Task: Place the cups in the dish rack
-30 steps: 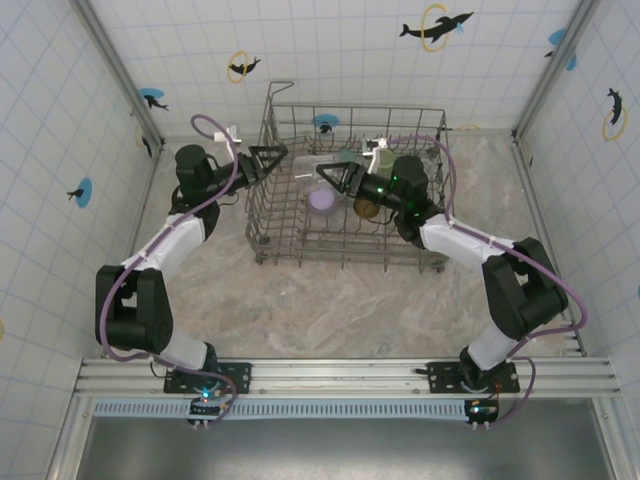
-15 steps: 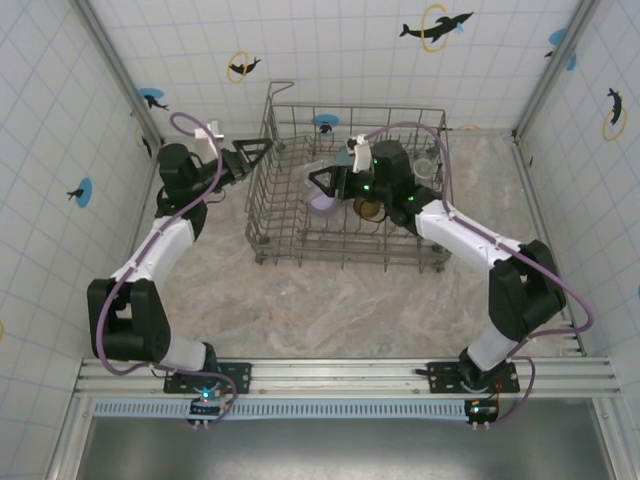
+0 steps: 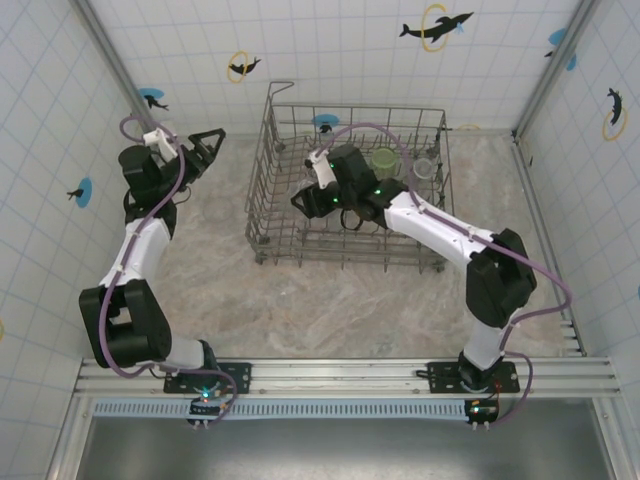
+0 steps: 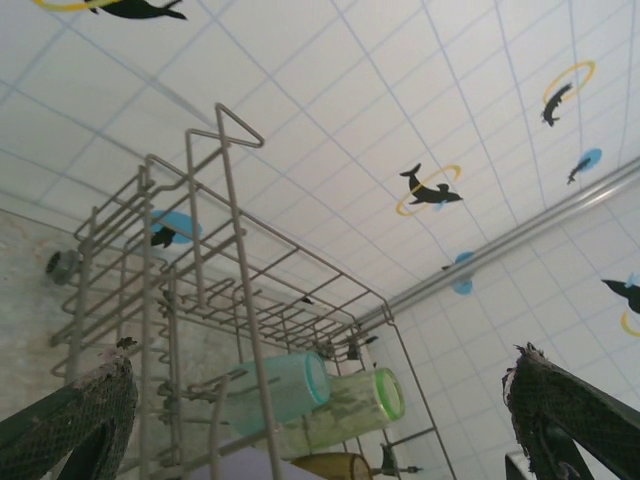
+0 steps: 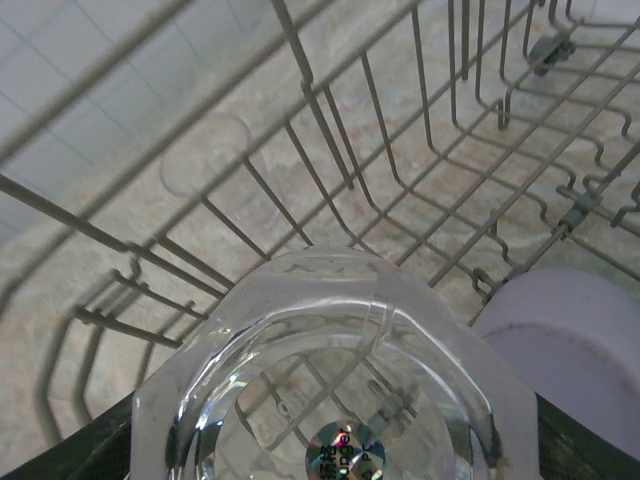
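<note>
Change over the last second: left gripper (image 3: 213,145) backed off the left rim of the dish rack (image 3: 355,106) and swung to the upper left of the overhead frame, well apart from the wire. Its jaws went fully wide and stood empty. In the left wrist view the left gripper (image 4: 320,368) had nothing between its fingers, just the dish rack (image 4: 230,250) beyond. My read: its part at the rack was done and that arm was free.

Right gripper (image 3: 300,205) shifted from mid-rack to the left part of the rack, low among the wires. In the right wrist view the right gripper (image 5: 320,440) was partly closed on a clear cup (image 5: 330,370), seen end-on at bottom centre and hanging over the floor wires. Purple cup (image 5: 570,340) sat just beside it, lower right.

Already loaded: teal cup (image 4: 275,390) and green cup (image 4: 350,405) lay side by side, brown cup (image 4: 330,465) below them at the bottom edge. Overhead, green cup (image 3: 385,158) and a second clear cup (image 3: 425,168) sat in the rack's upper right.

Meaning for the task: the clear cup was inside the rack outline but not released. Likely next: seat it left of the purple cup, then open. Risks: nudging the purple cup, snagging a wire.
</note>
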You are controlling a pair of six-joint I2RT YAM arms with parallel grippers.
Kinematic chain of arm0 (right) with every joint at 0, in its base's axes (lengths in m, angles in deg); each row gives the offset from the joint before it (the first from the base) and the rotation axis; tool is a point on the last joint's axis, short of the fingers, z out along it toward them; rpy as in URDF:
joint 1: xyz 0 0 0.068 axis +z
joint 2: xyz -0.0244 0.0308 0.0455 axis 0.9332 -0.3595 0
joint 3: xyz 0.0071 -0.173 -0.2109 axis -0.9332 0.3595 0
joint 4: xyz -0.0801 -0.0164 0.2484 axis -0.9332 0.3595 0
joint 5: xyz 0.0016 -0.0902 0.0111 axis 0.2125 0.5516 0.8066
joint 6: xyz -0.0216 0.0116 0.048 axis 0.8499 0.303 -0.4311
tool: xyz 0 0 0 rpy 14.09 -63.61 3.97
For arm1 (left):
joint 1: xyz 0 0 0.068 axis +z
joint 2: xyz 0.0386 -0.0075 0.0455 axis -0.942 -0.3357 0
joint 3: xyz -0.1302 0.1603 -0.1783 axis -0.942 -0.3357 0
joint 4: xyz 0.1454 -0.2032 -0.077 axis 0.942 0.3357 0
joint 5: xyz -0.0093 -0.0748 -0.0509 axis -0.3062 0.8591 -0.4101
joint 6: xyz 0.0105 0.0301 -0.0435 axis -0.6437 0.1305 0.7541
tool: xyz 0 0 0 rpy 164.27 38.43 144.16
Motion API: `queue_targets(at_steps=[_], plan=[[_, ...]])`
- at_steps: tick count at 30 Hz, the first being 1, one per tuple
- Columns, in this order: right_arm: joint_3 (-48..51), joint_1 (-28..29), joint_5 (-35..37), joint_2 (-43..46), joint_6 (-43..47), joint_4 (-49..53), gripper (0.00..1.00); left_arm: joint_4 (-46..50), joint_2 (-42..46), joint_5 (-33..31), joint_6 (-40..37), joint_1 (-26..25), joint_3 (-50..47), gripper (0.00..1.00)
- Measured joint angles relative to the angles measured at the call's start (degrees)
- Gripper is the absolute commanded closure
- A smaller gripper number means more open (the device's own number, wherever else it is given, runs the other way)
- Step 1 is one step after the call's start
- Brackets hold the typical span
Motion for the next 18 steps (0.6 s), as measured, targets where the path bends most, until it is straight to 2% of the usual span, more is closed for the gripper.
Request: queue_targets(at_steps=[18], plan=[[-1.53, 4.90, 5.01, -4.55, 10.49, 3.32, 0.59, -1.44, -1.73, -0.31, 1.79, 0.33, -1.62, 0.03]])
